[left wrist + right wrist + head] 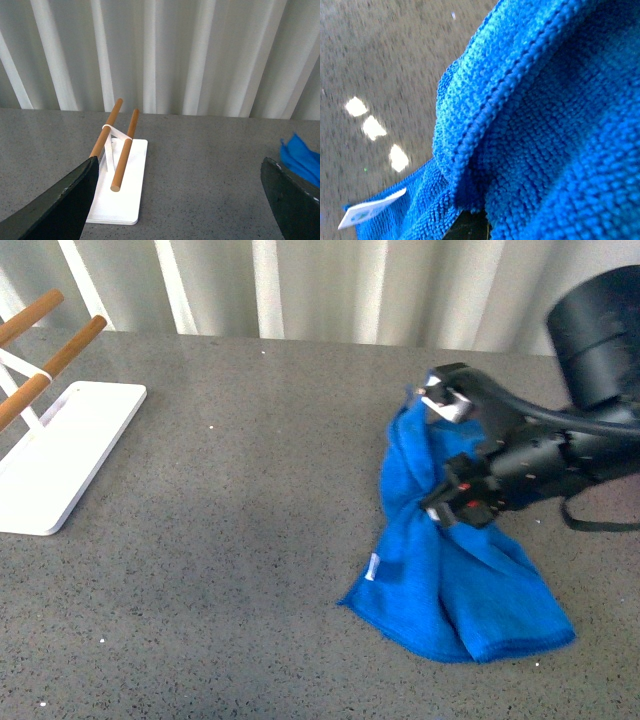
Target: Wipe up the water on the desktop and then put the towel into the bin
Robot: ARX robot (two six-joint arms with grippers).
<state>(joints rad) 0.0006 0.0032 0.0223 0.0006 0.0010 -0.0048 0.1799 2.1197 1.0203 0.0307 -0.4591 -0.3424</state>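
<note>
The bright blue towel (455, 585) lies bunched on the dark grey speckled desktop (240, 540) at the right, its white tag (373, 567) at its left edge. My right gripper (445, 502) is shut on the towel's middle fold, and the cloth trails to the front and back of it. The right wrist view is filled by the towel (545, 125), with its tag (370, 212) and a strip of desktop (380, 60) beside it. My left gripper (182, 200) is open and empty above the desktop (200, 165); a towel corner (300, 157) shows beside one finger (292, 200). The bin is partly in view at the far right, behind my right arm.
A white flat-based rack (60, 455) with wooden rods (45, 370) stands at the desktop's far left; it also shows in the left wrist view (120, 175). Pale ribbed curtains (320, 285) hang behind the desktop's back edge.
</note>
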